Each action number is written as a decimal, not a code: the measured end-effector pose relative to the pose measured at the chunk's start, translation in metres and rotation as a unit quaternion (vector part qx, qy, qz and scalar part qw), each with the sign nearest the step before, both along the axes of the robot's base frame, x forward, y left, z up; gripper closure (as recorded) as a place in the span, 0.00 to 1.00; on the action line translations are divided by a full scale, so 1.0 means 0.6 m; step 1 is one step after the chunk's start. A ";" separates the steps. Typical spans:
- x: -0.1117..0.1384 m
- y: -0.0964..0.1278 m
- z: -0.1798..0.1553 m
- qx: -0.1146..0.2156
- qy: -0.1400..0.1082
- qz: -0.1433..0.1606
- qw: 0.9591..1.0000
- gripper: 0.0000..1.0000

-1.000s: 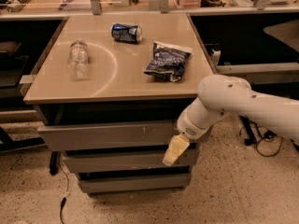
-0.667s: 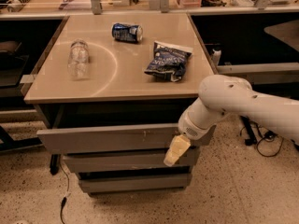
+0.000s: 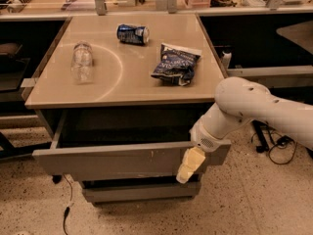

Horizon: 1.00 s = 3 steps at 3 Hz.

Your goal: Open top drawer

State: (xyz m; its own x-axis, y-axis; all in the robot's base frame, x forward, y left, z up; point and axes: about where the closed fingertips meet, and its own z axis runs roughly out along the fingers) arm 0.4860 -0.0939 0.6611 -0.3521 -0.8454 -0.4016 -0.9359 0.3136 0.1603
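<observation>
Top drawer (image 3: 117, 163) stands partly out under the table (image 3: 122, 89) — gripper (image 3: 188, 166) sits against its front panel's right end; you can't tell its grip state.

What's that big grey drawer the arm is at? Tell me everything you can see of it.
The top drawer is a wide, flat, matte grey panel, handleless, with small white scuffs. It stands partly open and level beneath the tan tabletop, showing a dark box interior. The gripper is at the right end of its front.
</observation>
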 end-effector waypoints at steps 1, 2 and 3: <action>-0.053 -0.020 0.008 0.008 0.041 0.018 0.999 0.00; -0.110 -0.043 0.015 0.015 0.089 0.035 0.995 0.00; -0.141 -0.056 0.020 0.019 0.120 0.045 0.992 0.00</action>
